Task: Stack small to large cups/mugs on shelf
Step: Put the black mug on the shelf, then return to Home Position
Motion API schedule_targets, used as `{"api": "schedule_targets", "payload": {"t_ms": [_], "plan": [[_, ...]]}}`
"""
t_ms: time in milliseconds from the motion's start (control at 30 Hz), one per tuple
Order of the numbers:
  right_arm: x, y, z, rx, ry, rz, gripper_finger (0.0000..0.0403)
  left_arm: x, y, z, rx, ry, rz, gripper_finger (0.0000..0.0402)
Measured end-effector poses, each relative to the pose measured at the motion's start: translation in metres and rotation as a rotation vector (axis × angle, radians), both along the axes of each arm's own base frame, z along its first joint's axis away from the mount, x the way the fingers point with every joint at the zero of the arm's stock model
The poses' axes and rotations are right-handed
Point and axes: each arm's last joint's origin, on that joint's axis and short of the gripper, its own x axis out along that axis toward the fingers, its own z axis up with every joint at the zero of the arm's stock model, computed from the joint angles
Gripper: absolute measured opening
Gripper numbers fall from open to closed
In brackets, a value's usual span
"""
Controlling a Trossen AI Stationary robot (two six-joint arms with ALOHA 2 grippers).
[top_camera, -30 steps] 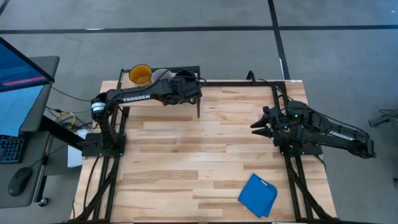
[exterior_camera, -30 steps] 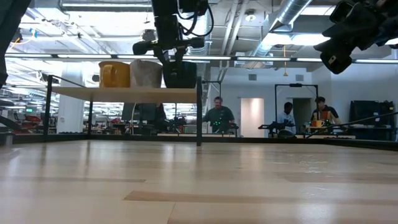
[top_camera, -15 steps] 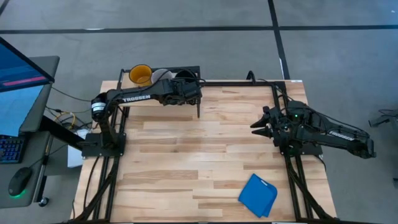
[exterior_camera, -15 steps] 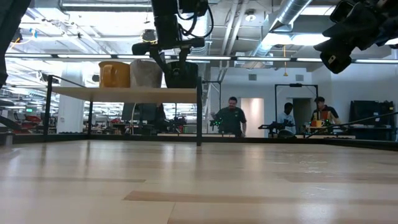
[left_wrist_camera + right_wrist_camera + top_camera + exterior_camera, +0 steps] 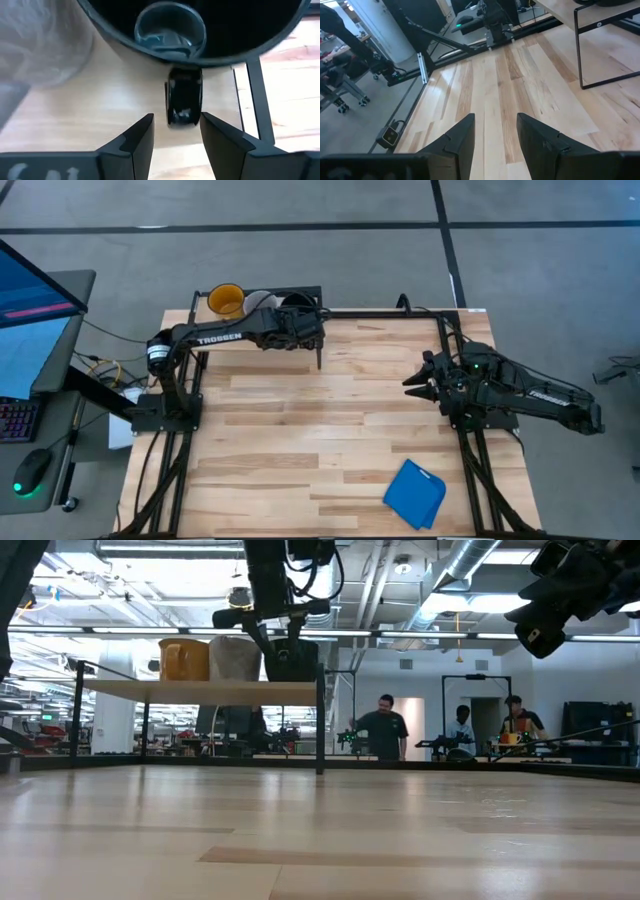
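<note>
Three mugs stand in a row on the shelf at the table's far left: the yellow-orange mug, the pale grey-white mug and the glossy black mug. My left gripper hangs open over the black mug, pointing down. Its fingers stand on either side of the mug's handle without clasping it. In the high view the left arm covers most of the grey-white mug. My right gripper waits open above the table's right side, away from the mugs.
A folded blue cloth lies near the table's near right corner. The shelf's black leg stands on the tabletop just right of my left gripper. The slatted tabletop lies bare between the arms. People stand in the room beyond the far edge.
My left gripper has opened and let go of the black mug, which stays upright on the shelf beside the grey-white mug. The gripper has kept its place above it. A person in the room behind has walked to the right.
</note>
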Motion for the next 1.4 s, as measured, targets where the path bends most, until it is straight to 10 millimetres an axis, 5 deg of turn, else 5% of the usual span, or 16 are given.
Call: {"api": "schedule_targets", "payload": {"t_ms": [400,600,767,1000,1400], "plan": [[0.000,0.000,0.000,0.000,0.000,0.000,0.0169,-0.003,-0.014,-0.003,-0.109,0.024,0.009,0.0151],[0.000,0.000,0.000,0.001,0.000,0.000,0.0169,0.002,-0.039,-0.003,-0.140,0.004,-0.021,0.0151],[0.000,0.000,0.000,0.001,0.000,0.000,0.0169,0.007,-0.074,0.000,-0.090,0.005,-0.091,0.0141],[0.000,0.000,0.000,0.002,0.000,-0.001,0.0169,0.009,-0.149,0.031,0.243,-0.082,-0.233,0.0128],[0.000,0.000,0.000,0.007,0.001,-0.012,0.0169,-0.026,-0.254,0.080,0.581,-0.175,-0.531,0.0127]]}}
